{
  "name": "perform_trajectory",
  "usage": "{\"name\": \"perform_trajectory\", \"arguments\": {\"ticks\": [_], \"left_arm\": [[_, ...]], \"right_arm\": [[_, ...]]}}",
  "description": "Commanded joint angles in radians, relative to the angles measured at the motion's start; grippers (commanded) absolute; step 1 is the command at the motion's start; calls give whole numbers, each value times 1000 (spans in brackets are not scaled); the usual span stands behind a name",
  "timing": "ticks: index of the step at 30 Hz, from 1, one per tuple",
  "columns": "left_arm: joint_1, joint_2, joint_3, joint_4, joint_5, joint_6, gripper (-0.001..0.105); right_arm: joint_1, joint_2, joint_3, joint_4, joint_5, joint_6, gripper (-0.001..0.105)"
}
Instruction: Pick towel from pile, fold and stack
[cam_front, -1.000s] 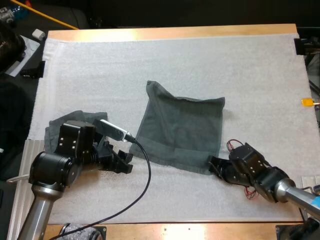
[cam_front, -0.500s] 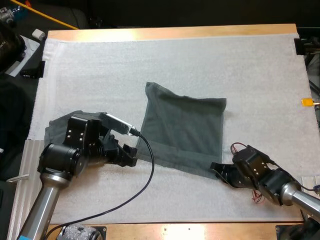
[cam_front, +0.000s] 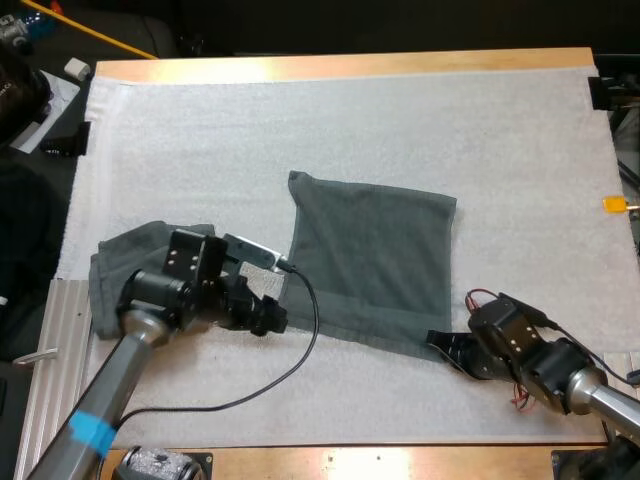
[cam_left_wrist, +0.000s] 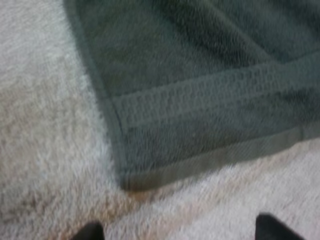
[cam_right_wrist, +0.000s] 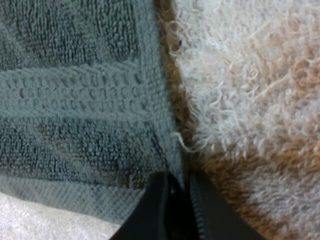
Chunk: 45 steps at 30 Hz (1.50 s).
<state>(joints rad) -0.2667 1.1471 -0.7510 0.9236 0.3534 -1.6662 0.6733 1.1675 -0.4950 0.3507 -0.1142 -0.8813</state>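
Crumpled towel (cam_front: 108, 268): at left edge of mat (cam_front: 330, 120), untouched. Left jaws: apart, empty, low over the mat, now advanced to just beside the near-left corner of spread towel (cam_front: 375, 255). Right jaws: closed on its near-right corner, drawn back toward the near edge of worktop (cam_front: 350, 66). The cloth now lies flatter and its far edge straighter. Judgement: spreading nearly complete; left-corner grasp next, then fold.

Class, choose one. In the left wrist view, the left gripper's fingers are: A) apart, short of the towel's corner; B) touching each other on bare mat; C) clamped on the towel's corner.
A: the left gripper has its fingers wide apart over the mat, with the towel corner just beyond them, untouched.
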Motion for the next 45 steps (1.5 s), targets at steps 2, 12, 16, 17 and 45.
{"name": "perform_trajectory", "arguments": {"ticks": [2,12,16,17,45], "left_arm": [[-27,109,-7,-37,8,-5,59],[-40,254,-5,-96,7,-3,59],[-41,293,-4,-121,8,-2,59],[-41,302,-5,-126,8,-2,59],[-43,268,-3,-15,98,-8,0]], "right_arm": [[3,0,-5,26,5,-8,0],[2,-7,-1,20,12,-12,0],[3,-6,-1,23,12,-11,0],[3,-5,0,24,12,-10,0],[4,-73,-60,107,6,-95,1]]}}
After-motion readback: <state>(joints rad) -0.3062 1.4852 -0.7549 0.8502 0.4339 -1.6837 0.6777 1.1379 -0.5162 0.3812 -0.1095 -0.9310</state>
